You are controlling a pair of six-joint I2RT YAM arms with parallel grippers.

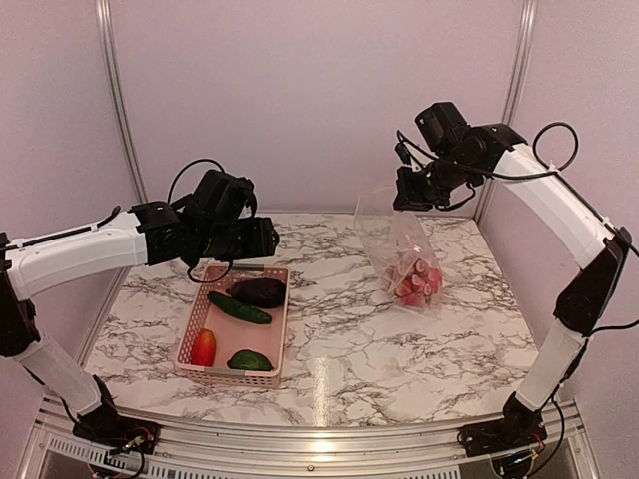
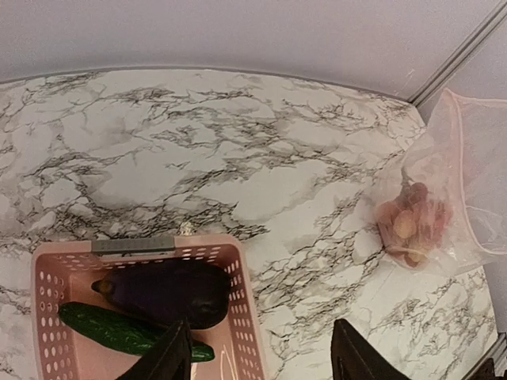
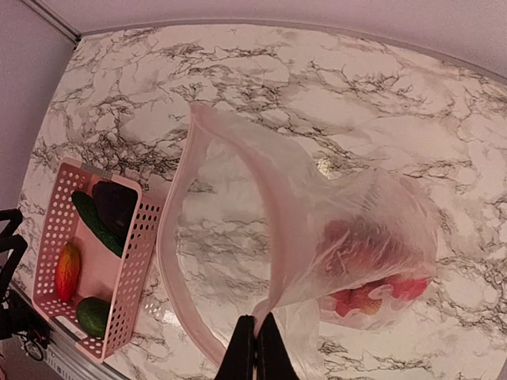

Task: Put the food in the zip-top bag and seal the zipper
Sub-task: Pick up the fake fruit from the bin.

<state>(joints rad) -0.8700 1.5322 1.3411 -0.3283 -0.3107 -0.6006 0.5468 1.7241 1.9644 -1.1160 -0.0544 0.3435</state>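
Right tool (image 3: 257,323), clenched on the bag (image 3: 238,206) rim, holds its mouth up for loading; left tool (image 2: 261,336) hovers released over the eggplant (image 2: 166,289).

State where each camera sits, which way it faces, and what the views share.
Top external: above and behind the robot, facing down at the table; left arm and right arm show.
Left wrist: on its arm, facing down at the eggplant and cucumber in the basket; open left fingers show at bottom.
Right wrist: on its arm, facing down into the bag; shut right fingers pinch it at bottom.
Shared: all three show the basket and the bag.
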